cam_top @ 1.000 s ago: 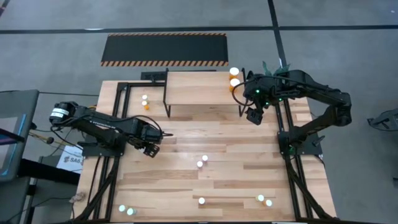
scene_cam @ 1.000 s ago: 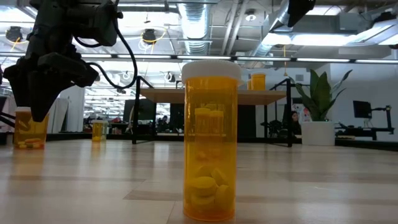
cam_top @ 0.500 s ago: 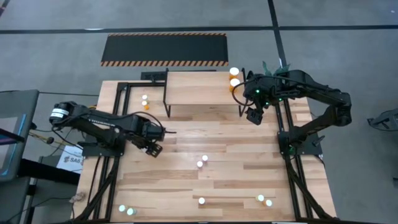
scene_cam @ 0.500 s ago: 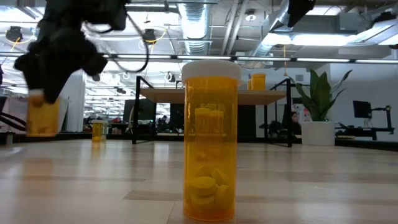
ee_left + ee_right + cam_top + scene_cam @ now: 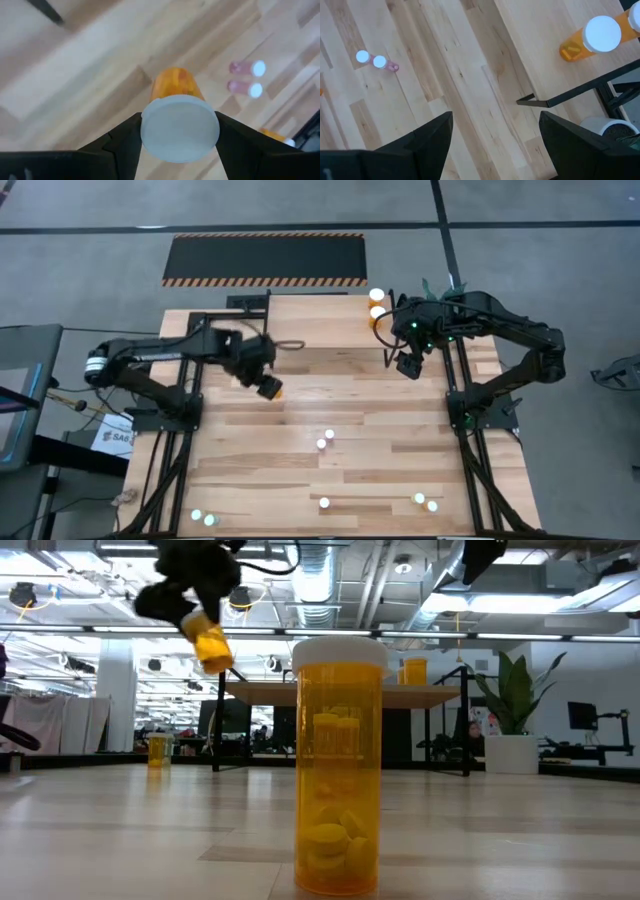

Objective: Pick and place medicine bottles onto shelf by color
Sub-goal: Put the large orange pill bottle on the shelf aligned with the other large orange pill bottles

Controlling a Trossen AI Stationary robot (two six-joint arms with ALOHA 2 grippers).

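My left gripper [image 5: 262, 383] is shut on an orange medicine bottle [image 5: 211, 646] with a white cap [image 5: 180, 127] and holds it in the air over the table, near the shelf's front. The shelf [image 5: 320, 322] has a light wood top on black legs at the table's far side. Two orange bottles [image 5: 377, 305] stand at its right end. My right gripper [image 5: 408, 367] hangs open above the table by the shelf's right end, with nothing between its fingers. A large orange bottle [image 5: 338, 770] stands upright close to the low camera. My left gripper pinches the bottle's capped top end [image 5: 150, 131] between its two fingers, one finger [image 5: 125, 145] on each side of the cap. The fingers slant down from above. The bottle hangs below them, tilted, its orange body [image 5: 176, 86] lifted clear of the table.
Two pinkish bottles [image 5: 325, 439] stand near the table's middle. More bottles stand along the near edge: one [image 5: 324, 503] in the middle, two [image 5: 426, 501] at the right, greenish ones [image 5: 202, 518] at the left. A potted plant [image 5: 512, 705] stands behind the shelf.
My left gripper has risen with the orange bottle and swung from the table's left side toward the far edge and the shelf. The bottle stood on the table a second ago and now hangs tilted, lifted clear.
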